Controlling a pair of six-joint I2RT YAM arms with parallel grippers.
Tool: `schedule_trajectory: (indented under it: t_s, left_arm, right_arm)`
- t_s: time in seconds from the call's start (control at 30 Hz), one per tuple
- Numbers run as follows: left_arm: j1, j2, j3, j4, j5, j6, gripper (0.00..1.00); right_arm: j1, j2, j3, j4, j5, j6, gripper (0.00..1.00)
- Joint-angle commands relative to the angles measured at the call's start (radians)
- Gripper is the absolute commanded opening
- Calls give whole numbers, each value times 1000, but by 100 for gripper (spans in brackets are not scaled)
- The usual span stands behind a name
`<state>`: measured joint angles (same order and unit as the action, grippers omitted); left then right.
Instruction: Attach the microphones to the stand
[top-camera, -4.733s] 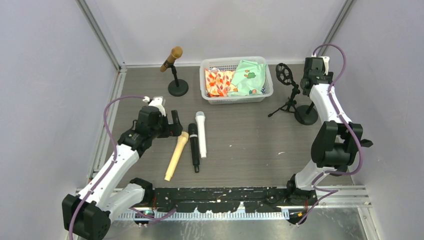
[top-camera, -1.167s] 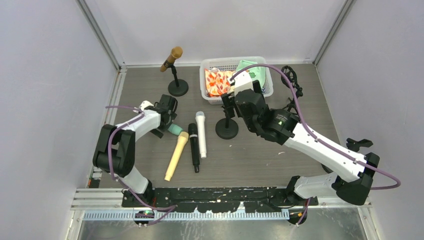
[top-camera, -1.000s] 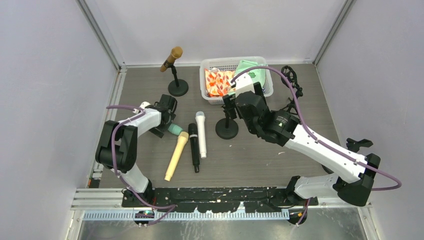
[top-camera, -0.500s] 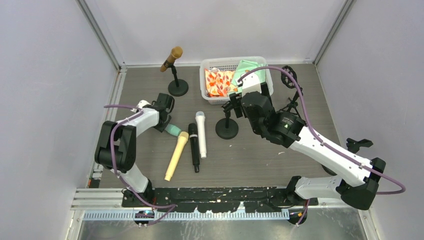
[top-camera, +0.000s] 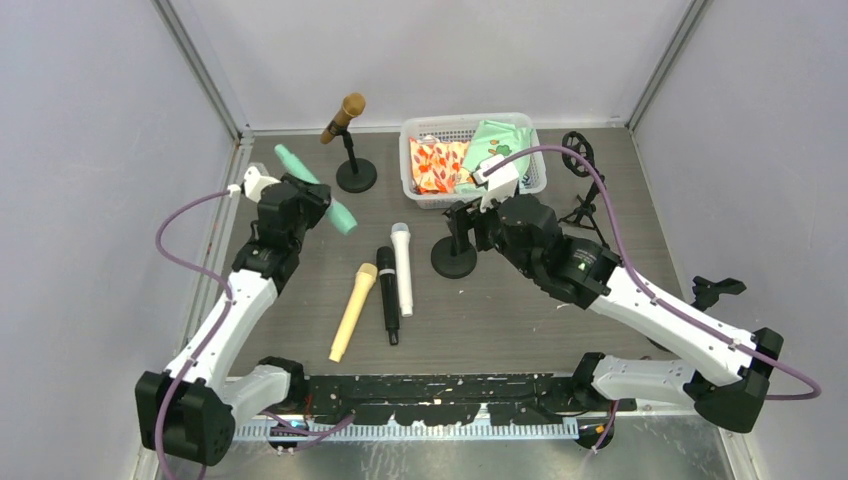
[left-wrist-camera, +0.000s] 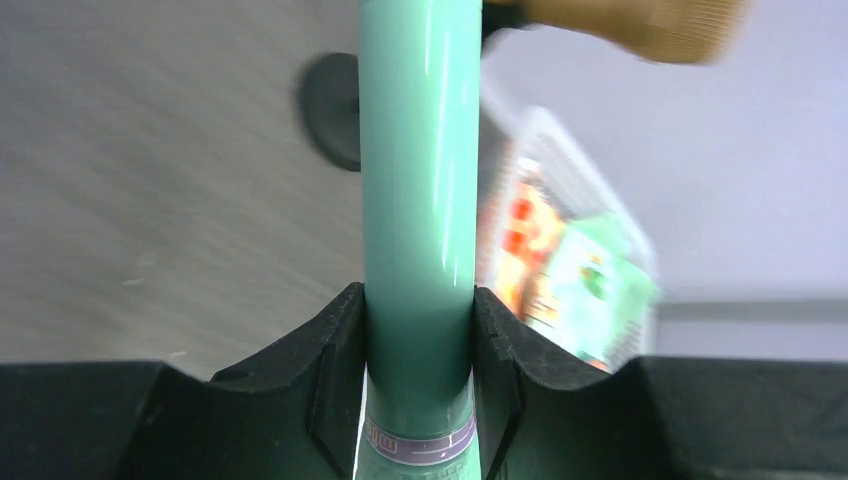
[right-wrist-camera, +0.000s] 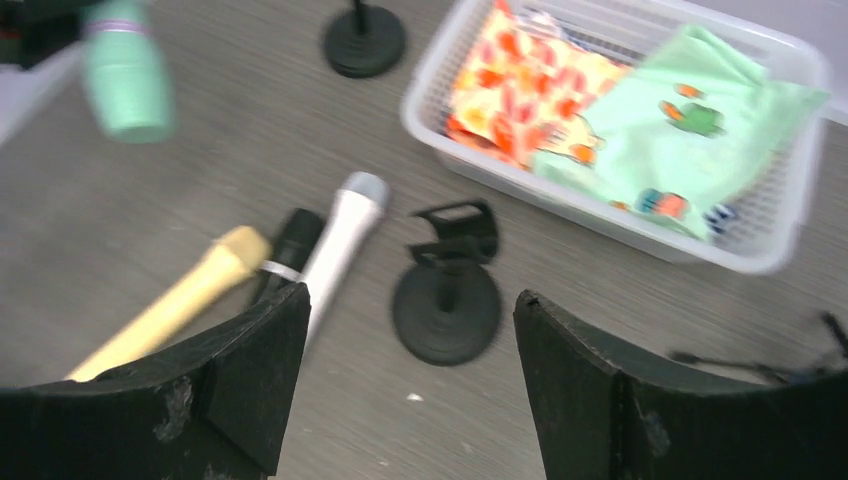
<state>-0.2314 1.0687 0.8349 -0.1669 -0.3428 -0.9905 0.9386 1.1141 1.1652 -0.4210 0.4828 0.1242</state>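
Top external: the left pincer grips a mint microphone held tilted, clear of the tabletop, left of the empty stand. Left wrist: both fingers clamp its shaft. Right wrist: the right pincer gapes wide above that stand.

I'm looking at a robotics lab test cell. Plain pale panels are boxing in a grey wood-grain table on three sides, with aluminium posts running up the corners. Two white-and-black arms are sitting bolted to a black slotted rail at the near edge, purple cables looping off them. Microphones and a basket of cloths are lying out on the top.
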Motion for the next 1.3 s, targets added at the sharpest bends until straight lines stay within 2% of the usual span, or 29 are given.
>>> schedule_trajectory:
  t_s: [0.0,0.03,0.23,0.5,0.67,0.87,1.0,1.13,1.2,1.27]
  left_arm:
    - [-6,-60,3,321,328,-12,0]
    - [-24,-64,15,361,390,-17,0]
    - [-184,-47,123,494,511,100,0]
    - [-232,-36,93,712,641,115,0]
    - [-255,-45,69,764,668,147,0]
    - [-265,-60,63,778,715,163,0]
    - [-266,-65,51,795,732,156,0]
    - [-266,-68,49,798,745,147,2]
    - [-266,-78,46,786,745,148,8]
    - [-266,-88,56,747,738,148,20]
  right_arm:
    - [-2,-45,-7,210,-292,60,79]
    - [-1,-42,-5,237,-334,78,80]
    - [-2,12,48,335,-549,155,84]
    - [-2,60,101,362,-499,204,84]
    - [-3,91,123,403,-533,245,84]
    - [-3,157,179,380,-498,283,81]
    - [-3,200,206,381,-550,264,72]
    - [-4,221,219,383,-542,249,50]
    - [-2,214,209,399,-532,236,41]
    - [-3,200,195,402,-501,196,31]
